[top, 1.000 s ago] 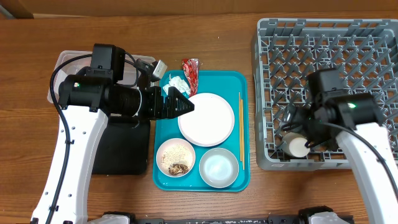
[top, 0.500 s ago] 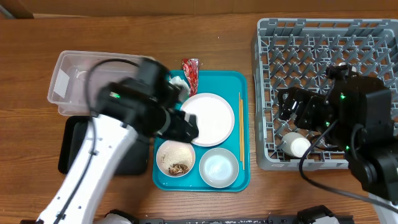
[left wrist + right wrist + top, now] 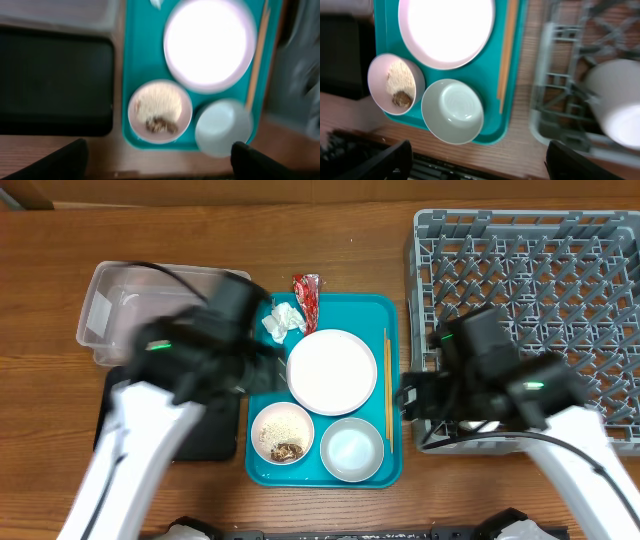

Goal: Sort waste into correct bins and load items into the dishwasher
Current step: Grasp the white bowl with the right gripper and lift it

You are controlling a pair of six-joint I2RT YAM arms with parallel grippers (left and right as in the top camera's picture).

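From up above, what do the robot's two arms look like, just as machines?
They match. The left arm and right arm each have smooth white segments and bulky black sections, with a small green light and thin black cables looping alongside. Motion blurs finer detail. The left gripper and right gripper end in dark fingers.

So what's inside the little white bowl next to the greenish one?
The small white bowl holds pale rice-like food scraps with a few brown bits at one edge. The bowl's bottom under them is covered.
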